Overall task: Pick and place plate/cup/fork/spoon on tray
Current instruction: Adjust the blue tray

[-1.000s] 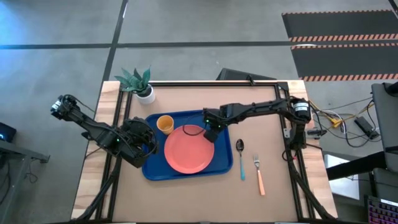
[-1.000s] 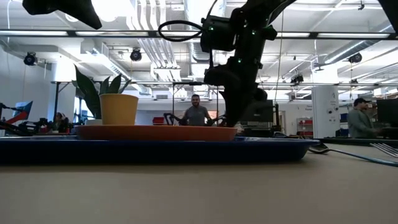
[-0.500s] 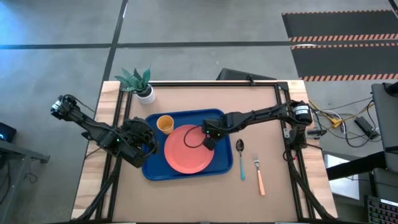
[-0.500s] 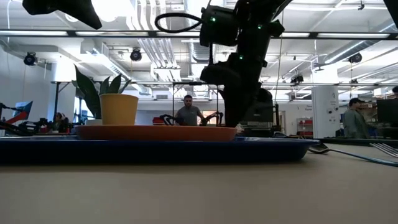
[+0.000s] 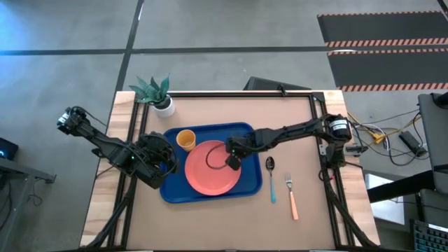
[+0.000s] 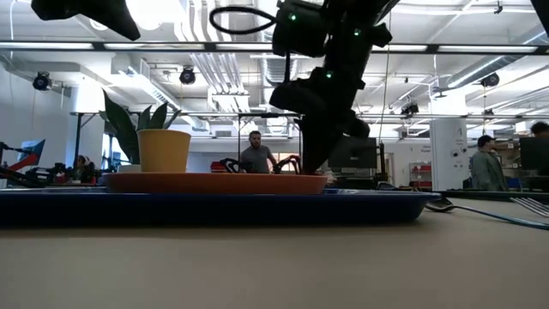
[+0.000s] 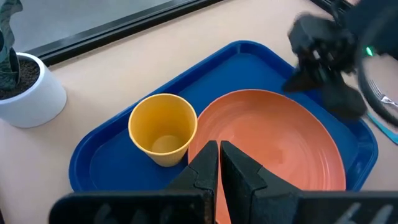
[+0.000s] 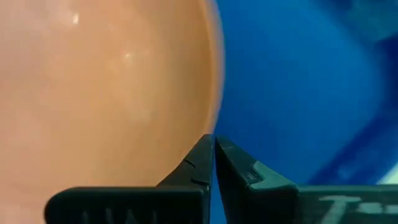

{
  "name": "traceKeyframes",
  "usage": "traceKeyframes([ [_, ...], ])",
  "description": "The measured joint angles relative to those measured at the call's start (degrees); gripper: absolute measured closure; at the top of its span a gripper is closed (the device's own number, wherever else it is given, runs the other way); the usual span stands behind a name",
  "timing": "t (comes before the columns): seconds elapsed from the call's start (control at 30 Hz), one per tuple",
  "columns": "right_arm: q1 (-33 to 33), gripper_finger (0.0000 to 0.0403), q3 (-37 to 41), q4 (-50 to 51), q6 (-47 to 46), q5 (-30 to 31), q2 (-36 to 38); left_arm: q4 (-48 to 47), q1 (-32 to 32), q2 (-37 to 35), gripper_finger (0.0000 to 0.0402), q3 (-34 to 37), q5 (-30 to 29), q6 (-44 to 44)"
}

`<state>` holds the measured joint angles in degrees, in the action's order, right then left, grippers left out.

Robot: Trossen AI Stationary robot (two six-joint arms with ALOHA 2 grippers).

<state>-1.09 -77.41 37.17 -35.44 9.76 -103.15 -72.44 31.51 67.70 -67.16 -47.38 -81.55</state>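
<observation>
Seen from above, the left gripper waits at the tray's nine o'clock edge, its jaws pressed shut on nothing, aimed over the blue tray toward three o'clock. A white pot with a green plant stands at the desk's eleven o'clock corner. Inside the tray, the orange-yellow cup sits upright at ten o'clock of the coral plate, just beside its rim; both look like light, stiff, slick plastic, so they should slide easily if nudged. The right gripper hangs low over the plate's two o'clock rim, jaws closed together and empty, the tips right at the plate's edge in its wrist view. Off the tray at three o'clock lie the spoon, blue handle toward six, and, farther right, the fork with its pale orange handle, the two parallel and apart. Both are thin, rigid and flat on the desk, probably best pinched across the handle near mid-length, where plastic gives more purchase than bare metal. The desk is smooth tan board; beyond it the low view shows an open workshop with people standing far off
</observation>
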Motion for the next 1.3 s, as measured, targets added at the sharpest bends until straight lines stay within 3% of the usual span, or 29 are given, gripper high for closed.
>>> traceKeyframes([
  [0.33, -4.21, 0.0394, 0.18, 0.24, 3.14, 0.96, -2.08, -0.02, 0.0, 0.0, 0.0402, 0.02, 0.4, 0.92],
  [0.63, -3.39, 0.0395, 0.57, -1.68, 2.58, -2.26, -6.36, 0.0, 0.0, 0.0, 0.0402, 0.04, 0.57, 0.98],
  [1.3, -1.02, 0.0395, 0.59, -7.9, -1.91, -3.97, -5.69, 0.0, 0.0, 0.0, 0.0402, 0.04, 0.64, 1.02],
])
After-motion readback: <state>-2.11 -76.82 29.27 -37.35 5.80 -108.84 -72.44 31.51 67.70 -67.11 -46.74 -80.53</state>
